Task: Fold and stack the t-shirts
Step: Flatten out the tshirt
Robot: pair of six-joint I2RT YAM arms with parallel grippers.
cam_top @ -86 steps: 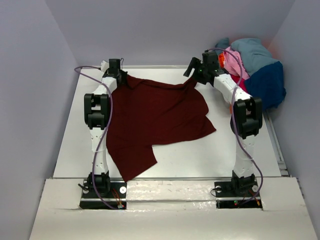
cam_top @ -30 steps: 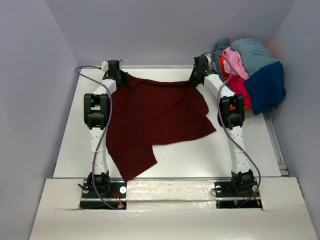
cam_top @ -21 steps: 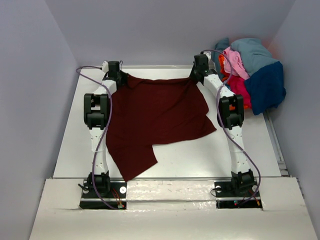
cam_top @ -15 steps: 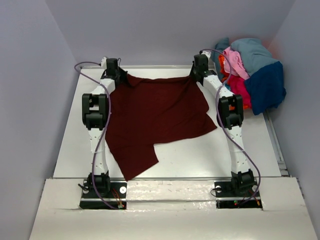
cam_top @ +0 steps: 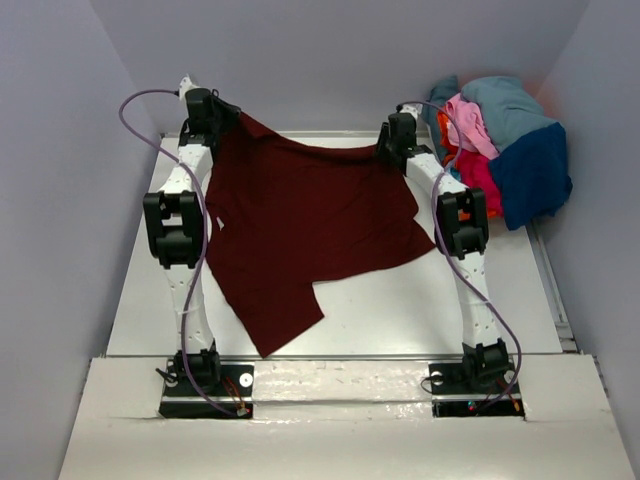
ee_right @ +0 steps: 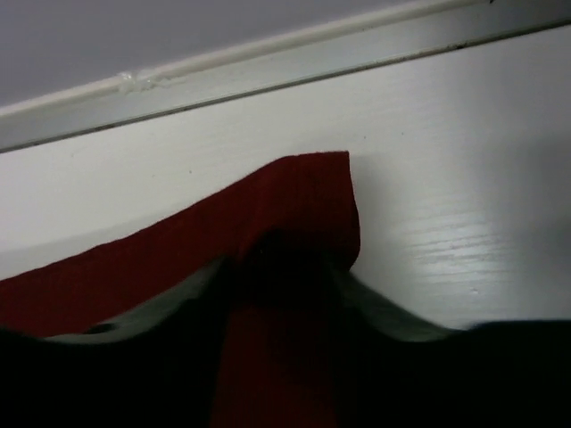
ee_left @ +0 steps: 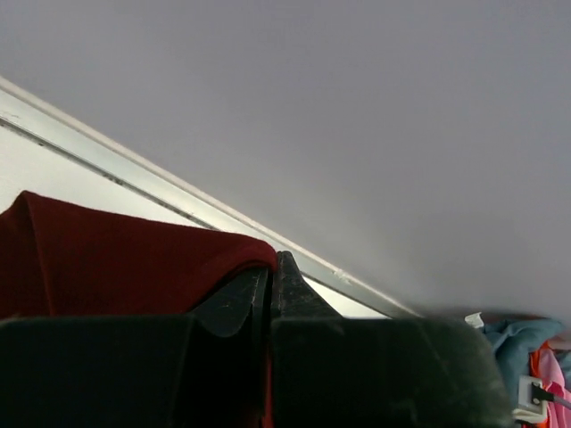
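A dark maroon t-shirt (cam_top: pixel 300 220) lies spread over the white table (cam_top: pixel 400 310), its far left corner pulled up off the surface. My left gripper (cam_top: pixel 205 110) is raised at the far left and shut on that corner; in the left wrist view the cloth (ee_left: pixel 107 259) is pinched between the closed fingertips (ee_left: pixel 272 259). My right gripper (cam_top: pixel 392 140) sits low at the shirt's far right corner. In the right wrist view its jaws (ee_right: pixel 285 259) stand apart, with the maroon corner (ee_right: pixel 299 192) lying between and over them. The other t-shirts are piled at the far right.
The pile at the far right holds a pink shirt (cam_top: pixel 470 120), a teal-blue one (cam_top: pixel 505 100), a navy one (cam_top: pixel 535 170) and a red one (cam_top: pixel 480 178). Purple-grey walls close in the table on the left, back and right. A metal rail (ee_left: pixel 134 183) runs along the far edge.
My left gripper has risen and swung toward the far left, lifting the shirt's left corner and edge. The right gripper stayed at the far right corner and its jaws have parted.
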